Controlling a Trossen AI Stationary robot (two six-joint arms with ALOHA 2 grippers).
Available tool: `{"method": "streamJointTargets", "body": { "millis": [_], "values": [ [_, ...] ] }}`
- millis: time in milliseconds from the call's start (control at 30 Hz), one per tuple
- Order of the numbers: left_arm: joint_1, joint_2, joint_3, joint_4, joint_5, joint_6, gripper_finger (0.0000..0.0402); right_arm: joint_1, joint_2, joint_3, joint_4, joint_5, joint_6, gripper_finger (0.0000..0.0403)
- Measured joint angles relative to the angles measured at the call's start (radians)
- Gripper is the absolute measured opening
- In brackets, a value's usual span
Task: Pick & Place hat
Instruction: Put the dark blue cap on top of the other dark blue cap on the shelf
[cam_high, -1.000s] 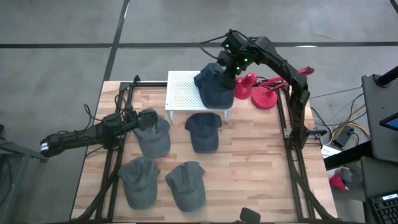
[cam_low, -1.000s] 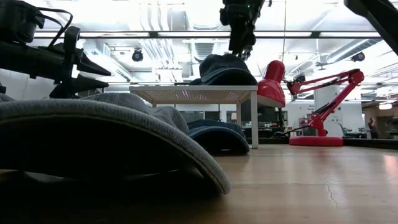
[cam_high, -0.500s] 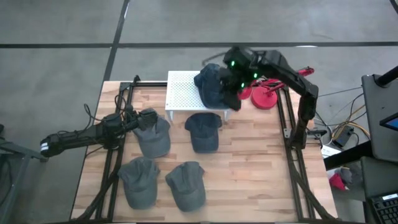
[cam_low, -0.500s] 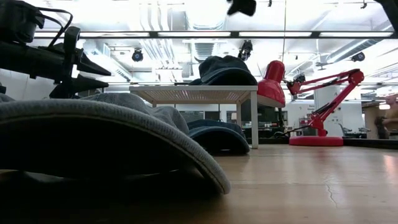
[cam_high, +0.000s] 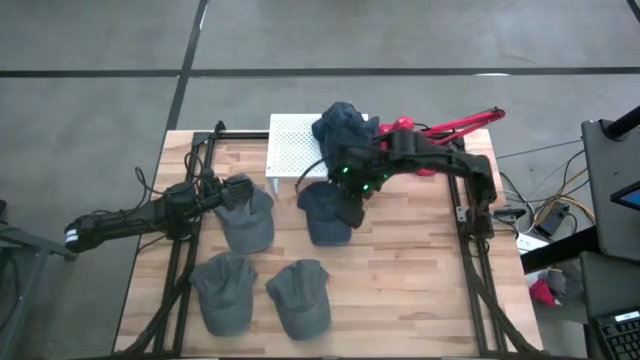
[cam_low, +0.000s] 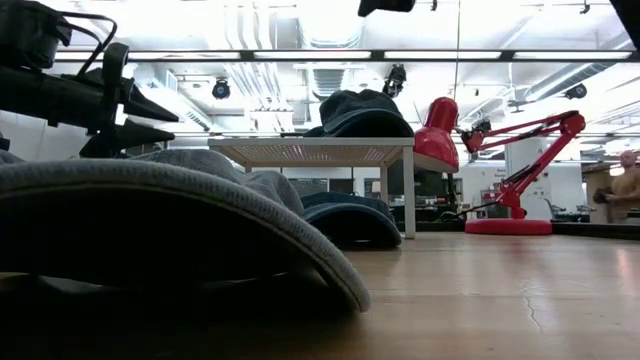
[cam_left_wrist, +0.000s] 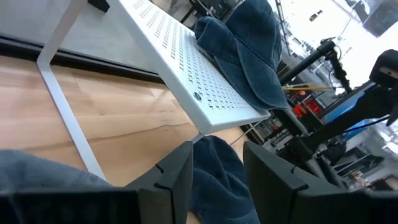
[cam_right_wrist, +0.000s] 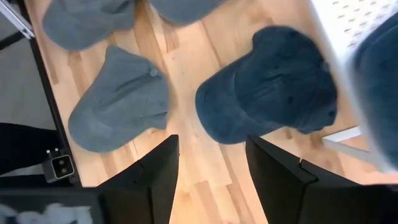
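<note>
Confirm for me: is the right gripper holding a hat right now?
No. In the right wrist view the right gripper is open with nothing between its fingers, hovering above the dark blue hat lying on the table.

A dark blue hat (cam_high: 340, 135) sits crown-up on the white perforated stand (cam_high: 292, 148) at upper centre of the high view. Just below it, another dark blue hat (cam_high: 324, 212) lies on the wood, with three grey hats (cam_high: 247, 215) at lower left.
</note>
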Motion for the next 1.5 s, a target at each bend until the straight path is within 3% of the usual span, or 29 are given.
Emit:
{"method": "streamJointTargets", "body": {
  "millis": [600,1000,1233,1500],
  "values": [
    [0.000,0.000,0.000,-0.016,-0.072,0.477,0.0142,0.058,0.194,0.000,-0.001,0.037,0.041,0.0190],
    [0.000,-0.001,0.035,-0.040,-0.051,0.535,0.0142,0.058,0.264,-0.002,0.040,0.072,0.125,0.0185],
    [0.000,-0.003,0.104,-0.165,-0.045,0.583,0.0142,0.055,0.274,-0.012,0.072,0.140,0.240,0.0187],
    [0.000,-0.003,0.188,-0.374,-0.038,0.627,0.0142,0.028,0.308,-0.043,0.161,0.142,0.276,0.0187]
  ]
}}
